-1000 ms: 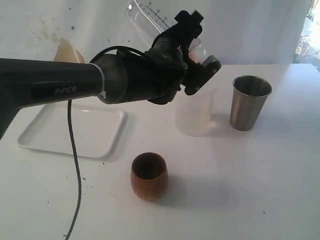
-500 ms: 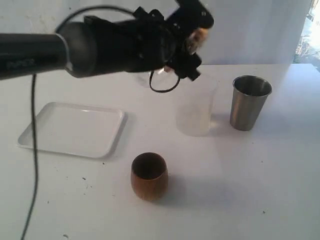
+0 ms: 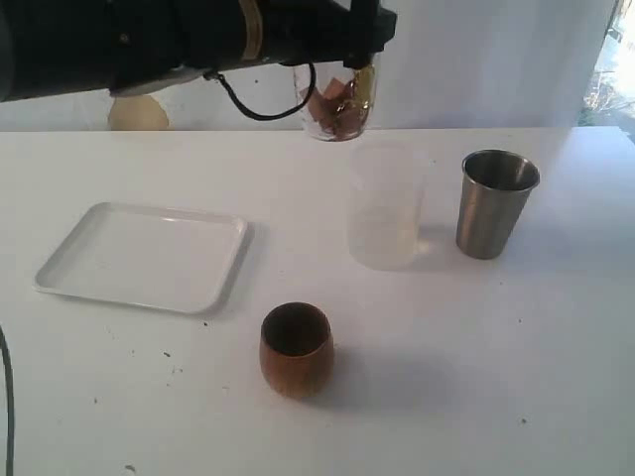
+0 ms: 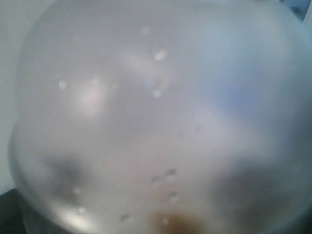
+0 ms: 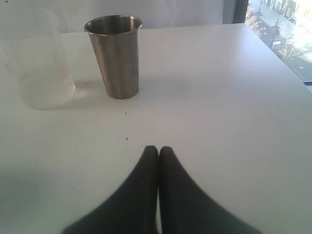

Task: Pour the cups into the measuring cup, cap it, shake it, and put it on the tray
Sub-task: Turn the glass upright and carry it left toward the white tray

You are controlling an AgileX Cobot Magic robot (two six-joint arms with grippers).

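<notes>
My left gripper (image 3: 359,48) is around the measuring cup (image 3: 337,107) and holds it in the air at the top of the exterior view, above the table's far side. Only the cup's lower end shows there, with brown pieces inside. Its clear, droplet-speckled wall (image 4: 156,117) fills the left wrist view. The brown wooden cup (image 3: 296,349) stands near the front of the table. At the right stands the steel tumbler (image 3: 495,203) (image 5: 115,56). The white tray (image 3: 69,278) lies at the left. My right gripper (image 5: 158,149) is shut and empty, low over the table short of the tumbler.
A frosted whitish cup (image 3: 387,205) (image 5: 36,61) stands on the table between the held measuring cup and the steel tumbler. My left arm's dark body (image 3: 149,40) spans the top left of the exterior view. The table edge (image 5: 292,73) runs past the tumbler.
My left arm has swung up and leftward with the measuring cup. The cup went from tilted with its mouth down-right to hanging base-down at the top of the view.
</notes>
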